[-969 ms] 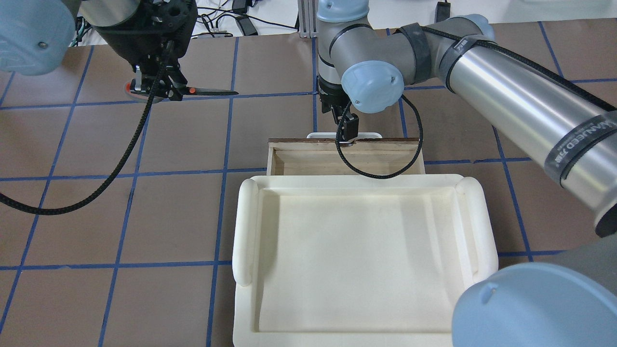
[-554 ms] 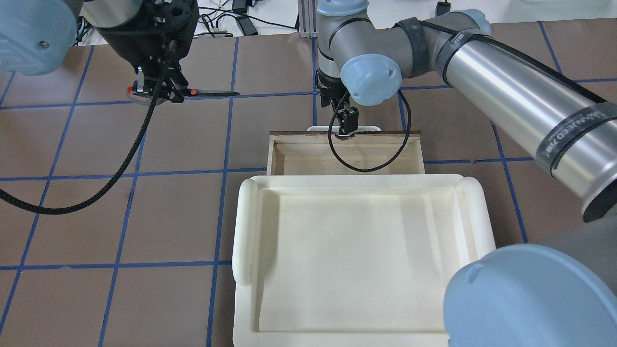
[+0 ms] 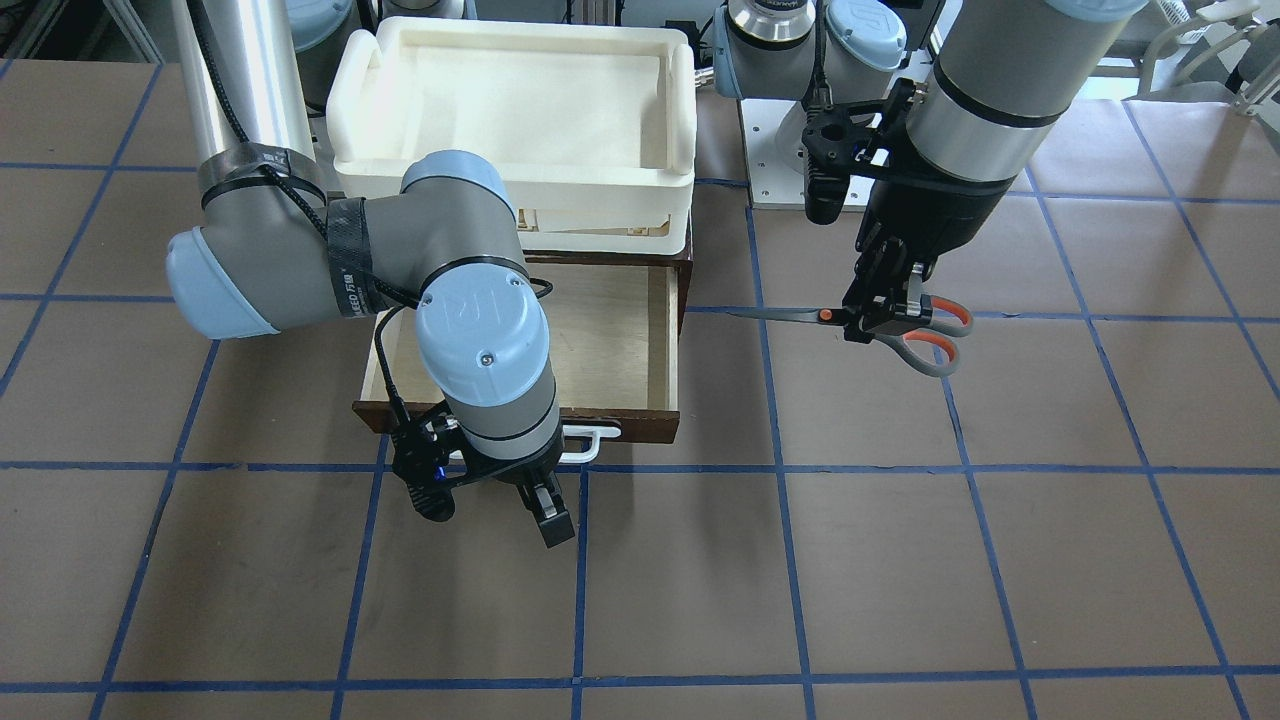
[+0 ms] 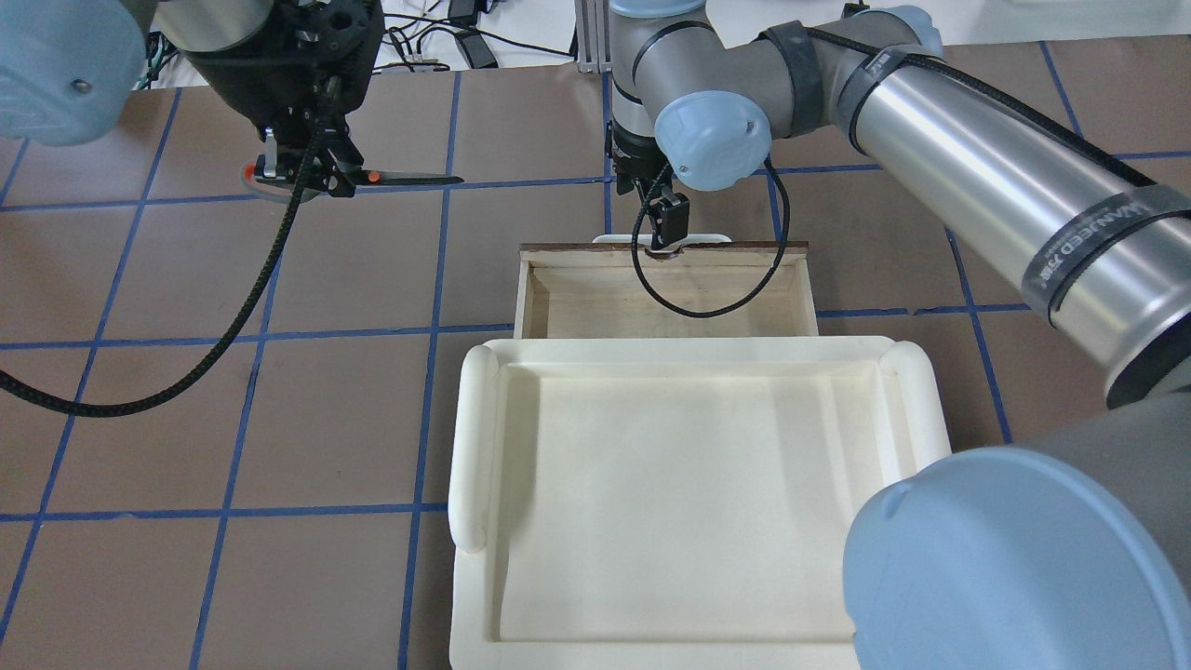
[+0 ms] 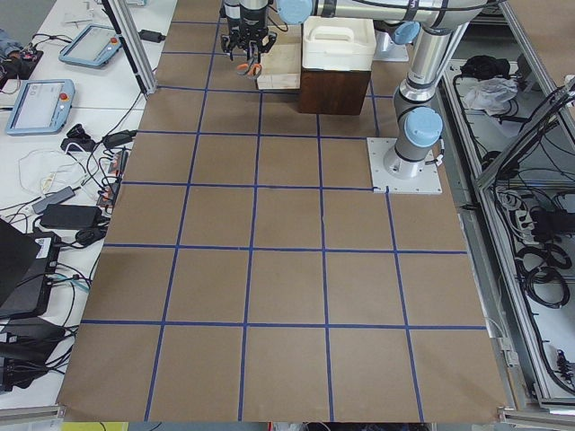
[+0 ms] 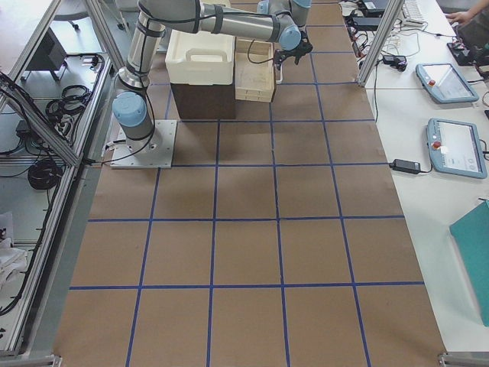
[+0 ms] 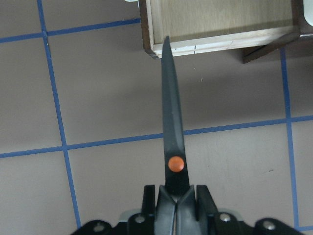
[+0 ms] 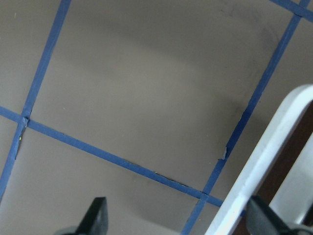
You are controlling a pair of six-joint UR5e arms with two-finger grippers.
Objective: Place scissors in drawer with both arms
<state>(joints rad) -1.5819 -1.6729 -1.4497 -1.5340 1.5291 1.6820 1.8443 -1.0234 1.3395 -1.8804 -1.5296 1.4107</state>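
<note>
Your right arm (image 3: 300,265) bends low across the open drawer (image 3: 664,340). The right gripper (image 3: 543,510) hangs just past the drawer's front, jaws apart by the white handle (image 3: 592,440). Your left arm (image 3: 1000,90) stands nearly upright beside the drawer, and the left gripper (image 3: 880,318) has its jaws clamped on the scissors (image 3: 826,315) behind the orange pivot. The scissors hang level above the worktop (image 3: 900,560), dark blades shut, tip towards the drawer's side.
</note>
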